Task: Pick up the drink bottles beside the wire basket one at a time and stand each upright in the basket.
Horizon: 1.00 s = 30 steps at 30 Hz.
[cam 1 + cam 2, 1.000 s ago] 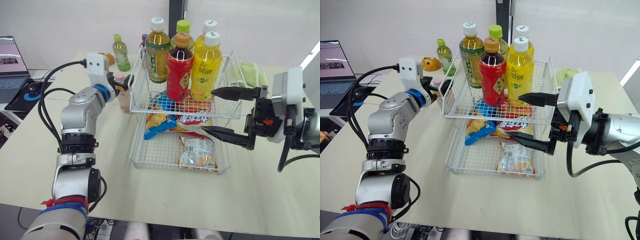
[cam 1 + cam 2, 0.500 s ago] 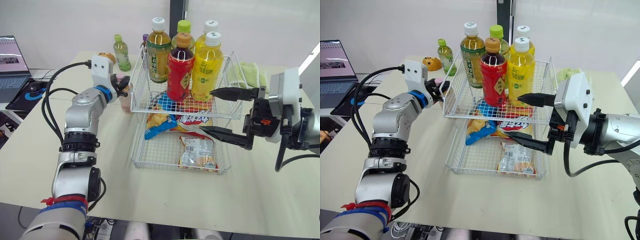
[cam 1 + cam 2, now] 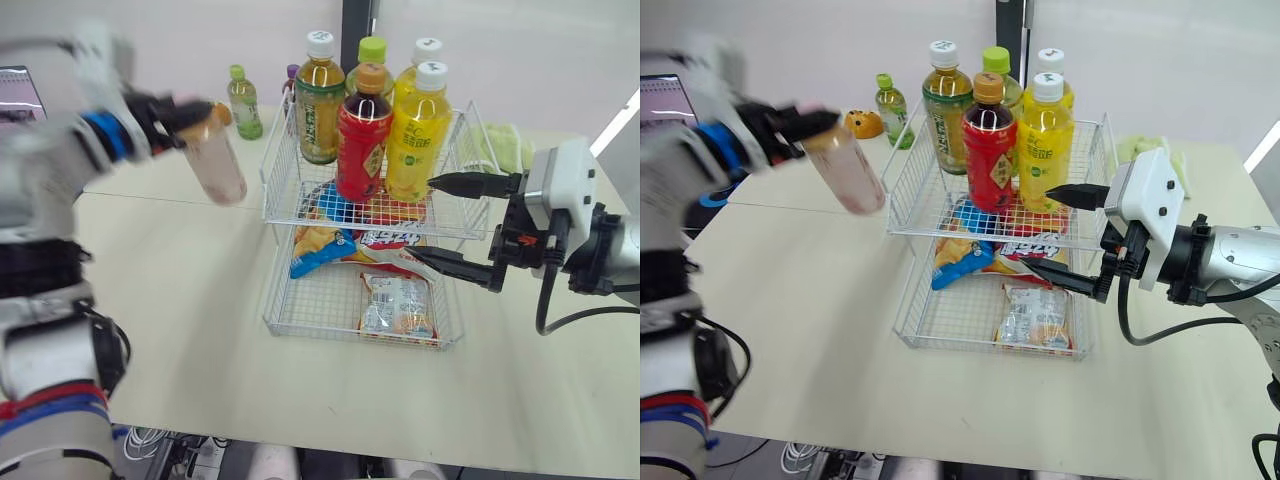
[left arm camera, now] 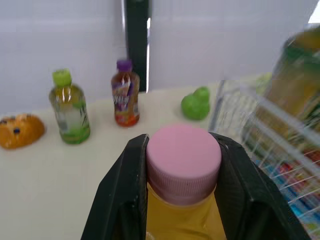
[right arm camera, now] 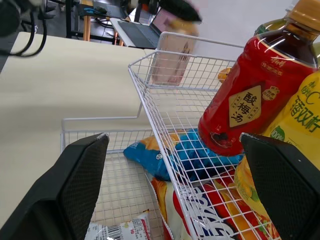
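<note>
The left gripper [image 4: 182,150] is clamped on the pink-capped bottle [image 3: 213,158], tilted in the air left of the wire basket [image 3: 272,172]. Five bottles [image 3: 362,140] stand in its upper tier, snack packets [image 3: 395,305] below; the right gripper [image 3: 421,217] gapes empty alongside.

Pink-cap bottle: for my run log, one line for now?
left gripper: shut on bottle | bottle: aloft, tilted | right gripper: open

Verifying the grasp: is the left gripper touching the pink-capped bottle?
Touching. Left wrist view: left gripper fingers clamp both sides of the pink-capped bottle.
</note>
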Available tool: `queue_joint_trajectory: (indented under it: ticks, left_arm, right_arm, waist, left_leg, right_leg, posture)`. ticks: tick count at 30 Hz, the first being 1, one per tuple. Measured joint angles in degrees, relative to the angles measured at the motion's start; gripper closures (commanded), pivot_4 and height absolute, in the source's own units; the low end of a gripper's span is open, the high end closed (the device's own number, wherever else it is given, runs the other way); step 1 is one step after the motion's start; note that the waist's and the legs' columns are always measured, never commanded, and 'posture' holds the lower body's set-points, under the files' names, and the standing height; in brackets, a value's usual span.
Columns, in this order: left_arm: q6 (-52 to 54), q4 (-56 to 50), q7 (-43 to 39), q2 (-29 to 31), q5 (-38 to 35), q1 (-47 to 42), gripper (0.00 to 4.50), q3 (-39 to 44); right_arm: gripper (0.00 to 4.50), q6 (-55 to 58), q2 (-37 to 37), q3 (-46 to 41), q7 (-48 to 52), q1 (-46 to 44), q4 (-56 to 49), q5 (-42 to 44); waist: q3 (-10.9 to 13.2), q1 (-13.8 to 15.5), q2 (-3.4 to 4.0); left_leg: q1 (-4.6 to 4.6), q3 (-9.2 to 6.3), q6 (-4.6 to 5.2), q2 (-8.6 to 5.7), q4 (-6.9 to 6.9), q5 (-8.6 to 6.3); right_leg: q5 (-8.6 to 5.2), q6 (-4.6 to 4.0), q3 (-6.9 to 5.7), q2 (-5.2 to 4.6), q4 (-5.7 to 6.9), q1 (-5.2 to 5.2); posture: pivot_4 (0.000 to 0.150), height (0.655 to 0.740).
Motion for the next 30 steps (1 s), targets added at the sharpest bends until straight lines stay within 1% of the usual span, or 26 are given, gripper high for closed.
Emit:
queue_joint_trajectory:
  ticks: [1, 3, 4, 6, 9, 12, 15, 20, 25, 30]
  left_arm:
    - [2.00, 0.43, -2.87, 1.81, -1.53, -3.87, 3.12, -0.29]
    - [3.57, 1.16, -5.94, 2.91, -2.85, -7.94, 3.12, -1.04]
    - [4.70, 2.95, -8.21, 3.19, -3.44, -11.51, 3.12, -2.65]
    - [6.38, 5.78, -12.01, 3.29, -4.12, -17.55, 3.12, -5.25]
    - [6.81, 10.15, -15.63, 3.48, -3.69, -23.93, 3.12, -8.16]
    - [6.54, 13.82, -19.83, 2.09, -2.77, -29.54, 3.12, -11.67]
    - [5.55, 15.26, -22.54, -0.12, -1.55, -30.54, 3.12, -14.11]
    - [1.77, 16.27, -23.85, -4.20, 1.74, -28.35, 3.12, -17.92]
    - [-2.04, 16.17, -23.48, -6.65, 3.00, -26.79, 3.12, -17.18]
    - [-2.48, 16.19, -22.06, -10.80, 4.01, -19.97, 3.12, -17.57]
  right_arm:
    - [0.00, -0.31, 0.31, 0.36, 0.53, -0.08, 0.43, -0.23]
    - [0.00, -0.45, 0.95, 0.73, 0.81, -0.12, 0.73, -0.61]
    - [0.00, -0.45, 1.21, 0.35, 1.59, 0.19, 1.08, -0.04]
    - [0.00, -0.05, -0.67, -4.03, 4.80, 1.64, 1.97, 2.96]
    - [0.00, 0.09, -3.08, -10.54, 7.19, 2.64, 3.21, 5.53]
    - [0.00, 0.08, -3.15, -11.85, 7.94, 3.40, 3.04, 7.17]
    - [0.00, 0.00, -3.09, -11.93, 7.67, 3.69, 2.94, 7.35]
    - [0.00, -0.06, -2.82, -12.13, 6.37, 4.00, 2.77, 7.65]
    - [0.00, -0.06, -2.85, -13.37, 5.49, 4.74, 2.60, 7.88]
    - [0.00, -0.06, -2.88, -14.25, 4.56, 5.07, 1.90, 8.49]
  waist:
    - [0.00, 0.14, 0.00]
    - [-0.01, 0.29, 0.02]
    - [0.00, 0.51, 0.01]
    - [0.05, 1.00, 0.09]
    - [0.05, 1.03, 0.08]
    - [0.05, 0.83, 0.09]
    - [0.05, 0.69, 0.14]
    - [0.06, 0.68, 0.15]
    - [0.01, 0.60, 0.23]
    - [0.00, 0.59, 0.26]
  left_leg:
    - [-0.02, -0.02, 0.00, -0.01, 0.00, 0.00]
    - [0.01, -0.05, 0.01, -0.01, 0.00, 0.00]
    - [-0.01, -0.09, 0.01, 0.00, 0.02, 0.00]
    - [-0.05, -0.08, 0.02, -0.05, 0.02, -0.01]
    - [-0.04, -0.10, 0.02, 0.00, 0.00, -0.01]
    - [-0.03, -0.10, 0.02, 0.01, -0.01, -0.01]
    - [0.01, -0.10, 0.02, 0.01, 0.00, -0.01]
    - [-0.01, -0.07, 0.02, 0.00, 0.01, -0.01]
    - [-0.01, -0.04, 0.01, 0.02, -0.01, 0.00]
    - [0.05, -0.04, 0.02, 0.02, 0.05, 0.00]
  right_leg:
    - [0.00, 0.00, -0.03, 0.00, -0.04, 0.01]
    - [0.00, 0.00, -0.05, 0.00, -0.05, 0.05]
    - [0.00, 0.00, -0.10, 0.02, -0.05, 0.05]
    - [0.00, 0.01, -0.10, 0.02, -0.07, 0.04]
    - [0.00, 0.00, -0.11, 0.06, -0.11, 0.04]
    - [0.00, 0.00, -0.08, 0.07, -0.09, 0.03]
    - [0.00, 0.01, -0.06, 0.07, -0.03, 0.03]
    - [0.00, 0.00, 0.00, 0.06, -0.01, 0.00]
    - [0.00, 0.00, 0.02, 0.06, -0.02, -0.02]
    - [0.00, 0.00, 0.04, 0.05, 0.07, 0.03]
  posture:
    - [0.150, 0.7155]
    - [0.150, 0.7155]
    - [0.150, 0.7155]
    - [0.150, 0.7155]
    - [0.150, 0.7155]
    - [0.150, 0.7155]
    - [0.150, 0.7155]
    - [0.150, 0.7155]
    - [0.150, 0.7155]
    - [0.150, 0.7155]
